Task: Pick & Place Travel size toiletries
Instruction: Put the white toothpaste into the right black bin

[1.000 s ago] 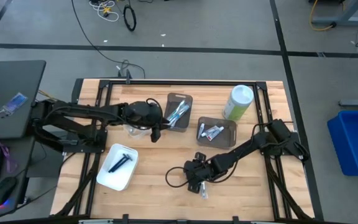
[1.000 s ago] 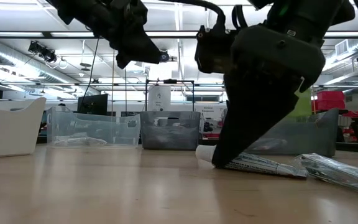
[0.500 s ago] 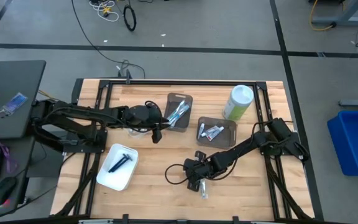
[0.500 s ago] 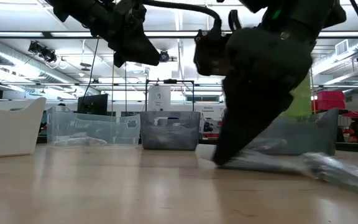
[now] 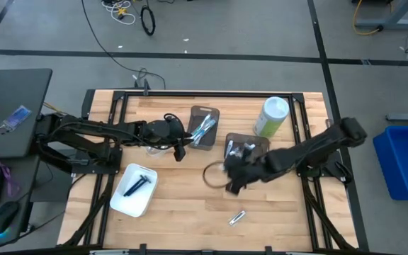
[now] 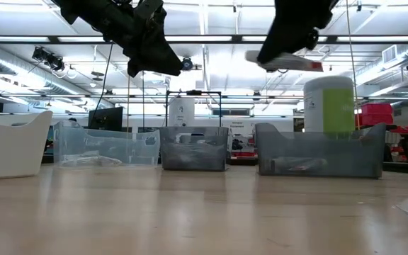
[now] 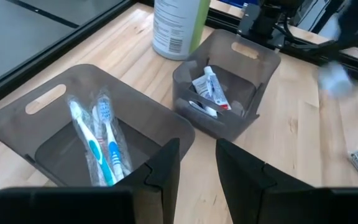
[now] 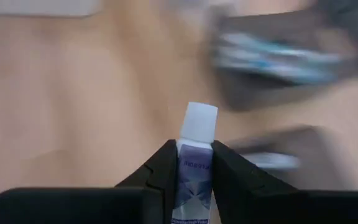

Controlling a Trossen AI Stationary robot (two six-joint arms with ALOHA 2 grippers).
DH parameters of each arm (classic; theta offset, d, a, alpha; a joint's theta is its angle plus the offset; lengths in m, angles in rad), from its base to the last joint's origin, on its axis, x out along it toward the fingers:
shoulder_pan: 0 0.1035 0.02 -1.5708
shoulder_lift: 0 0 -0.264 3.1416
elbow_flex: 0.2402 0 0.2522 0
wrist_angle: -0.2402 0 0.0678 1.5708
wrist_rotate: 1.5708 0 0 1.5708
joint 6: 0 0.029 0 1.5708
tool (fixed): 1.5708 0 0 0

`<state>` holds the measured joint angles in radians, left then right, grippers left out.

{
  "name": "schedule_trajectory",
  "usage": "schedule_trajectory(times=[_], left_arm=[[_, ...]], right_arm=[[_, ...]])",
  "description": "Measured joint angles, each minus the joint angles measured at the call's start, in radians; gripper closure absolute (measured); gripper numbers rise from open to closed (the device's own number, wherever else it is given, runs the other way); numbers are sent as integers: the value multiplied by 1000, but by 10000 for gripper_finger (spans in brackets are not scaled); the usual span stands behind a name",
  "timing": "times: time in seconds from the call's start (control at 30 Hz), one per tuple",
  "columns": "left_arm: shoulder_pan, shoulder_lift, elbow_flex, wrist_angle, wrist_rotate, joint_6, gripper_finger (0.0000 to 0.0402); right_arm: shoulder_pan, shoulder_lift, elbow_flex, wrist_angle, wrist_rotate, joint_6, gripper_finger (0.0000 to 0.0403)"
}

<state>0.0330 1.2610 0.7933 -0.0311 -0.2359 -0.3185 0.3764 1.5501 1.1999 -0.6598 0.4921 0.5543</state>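
Note:
My right gripper hangs above the middle of the table, shut on a small white-and-blue tube with a white cap; the low view shows this tube high in the air. My left gripper stands open, with nothing between its fingers, over the near edge of a dark bin that holds toothbrushes. A second dark bin holds small tubes. A silvery packet lies flat on the table near the front. My right gripper pinches the tube's body just below the cap between its two fingers. The white cap juts out past the fingertips. The fingers slant down from the table's right side. The tube is lifted clear of the table and lies nearly level in the low view.
A tall green canister with a white lid stands at the far right beside the tube bin. A white tray with a dark razor sits at the near left. A clear bin lies under my left arm.
My right gripper has risen from the table near the front and gone toward the far edge, toward the tube bin. It has taken the tube along, which is now lifted clear. The silvery packet has stayed on the table.

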Motion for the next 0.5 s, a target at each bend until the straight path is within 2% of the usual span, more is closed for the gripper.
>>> schedule_trajectory(times=[0.1, 0.2, 0.5], left_arm=[[0, 0, 0, 0, 0, 0, 291], [0, 0, 0, 0, 0, 0, 291], [0, 0, 0, 2, 0, 0, 291]], right_arm=[[-13, -44, 1, -146, 121, 25, 316], [-37, -43, -2, -246, 127, 35, 312], [-138, -30, -173, -228, 165, 63, 254]])
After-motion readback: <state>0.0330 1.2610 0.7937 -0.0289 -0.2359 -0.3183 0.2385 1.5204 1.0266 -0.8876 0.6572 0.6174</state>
